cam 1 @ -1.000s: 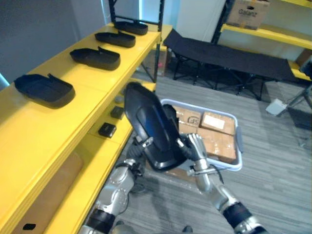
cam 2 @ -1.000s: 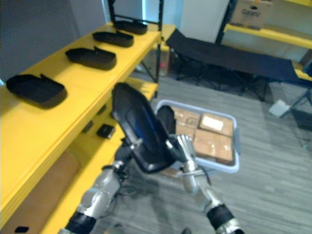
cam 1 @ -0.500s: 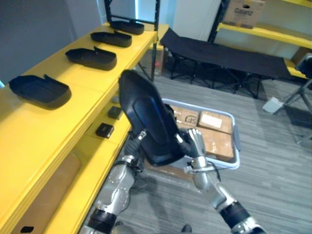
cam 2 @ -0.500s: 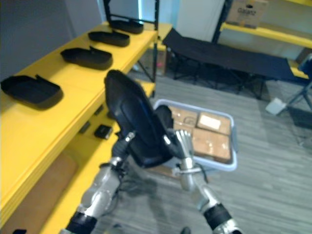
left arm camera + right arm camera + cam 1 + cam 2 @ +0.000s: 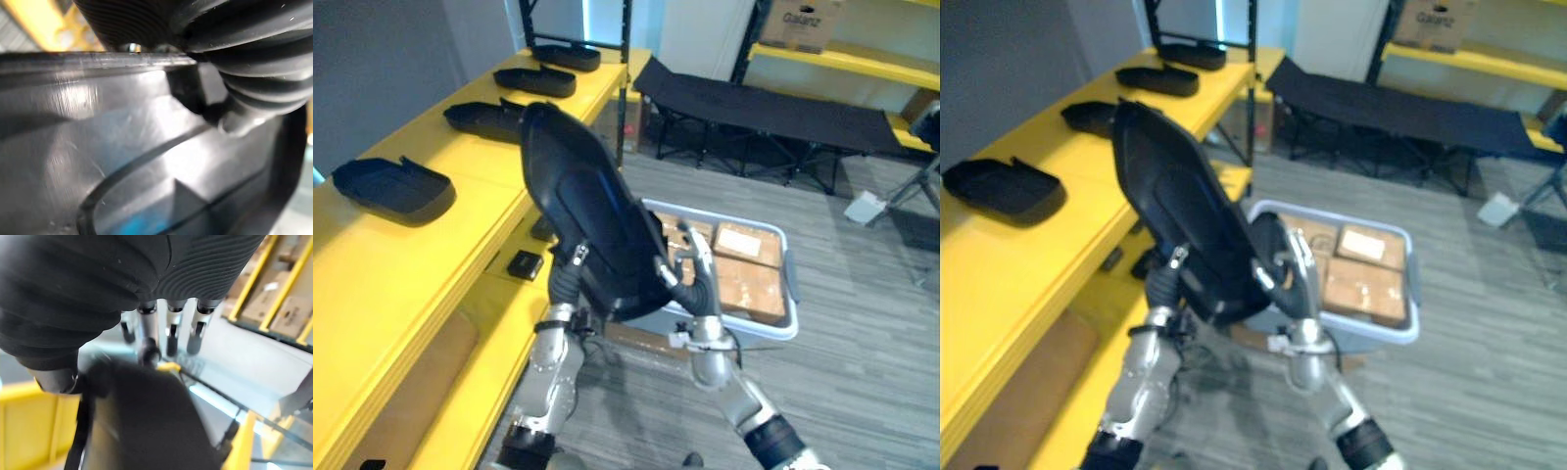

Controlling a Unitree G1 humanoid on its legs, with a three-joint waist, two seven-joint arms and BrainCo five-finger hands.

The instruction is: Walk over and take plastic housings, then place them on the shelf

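Observation:
A black plastic housing (image 5: 592,225) hangs tilted in the air beside the yellow shelf (image 5: 431,255), its top end over the shelf's edge. My left hand (image 5: 567,279) comes up under its lower end, fingers behind the shell. In the left wrist view the thumb (image 5: 234,117) presses on the housing's inner face (image 5: 122,147). My right hand (image 5: 698,284) stands open at the housing's lower right edge, its straight fingers (image 5: 171,333) pointing past the housing (image 5: 146,421). Several more housings lie in a row on the shelf, the nearest (image 5: 396,188) at the left.
A grey crate (image 5: 791,284) of cardboard boxes stands on the floor just right of my hands. Small black parts (image 5: 526,263) lie on the lower shelf board. A black folding cot (image 5: 773,113) and a yellow rack with a carton (image 5: 793,20) stand at the back.
The housing has risen and swung left towards the shelf's edge. My right hand's fingers have straightened and let go of its lower end.

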